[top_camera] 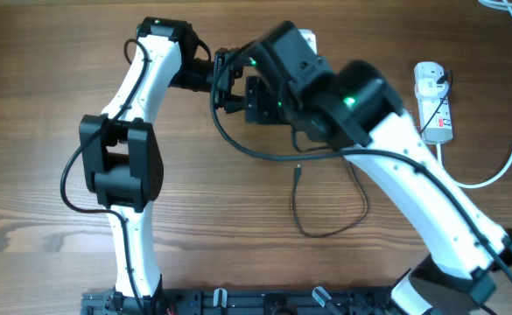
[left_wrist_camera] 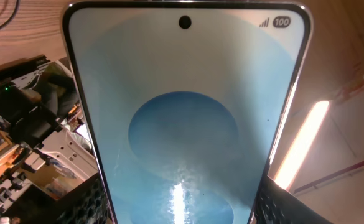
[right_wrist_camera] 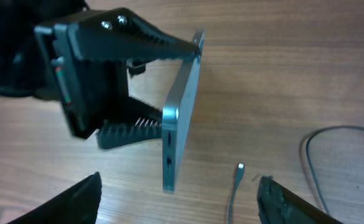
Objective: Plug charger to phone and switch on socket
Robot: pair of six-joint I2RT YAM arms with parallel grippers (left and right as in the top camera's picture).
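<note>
Currently the left gripper [right_wrist_camera: 177,84] is clamped on the phone [left_wrist_camera: 182,124], one serrated finger on each long side edge. It holds the phone on edge near the far middle of the table [top_camera: 45,52], screen toward the left wrist camera. The screen is pale blue, with a camera hole and a "100" mark at the top. A narrow edge of the phone with small slots faces the right wrist camera, well above the wood. The right gripper [right_wrist_camera: 182,180] hangs just beside that edge, jaws spread wide and holding nothing. The charger [top_camera: 326,229] lies loose on the table. Its plug tip [right_wrist_camera: 239,169] is on bare wood well below the phone, not touching it. Its thin black cable loops toward the near side, then runs under the right arm, which hides the rest from above. The socket [top_camera: 437,109] sits near the right table edge, well apart from the phone, with a white block [top_camera: 428,74] on its far end. The thick white cord [top_camera: 501,171] curves off along the right edge. There is open wood left of the left arm and around the cable loop. The right arm spans the middle and stands between the phone and the socket.
</note>
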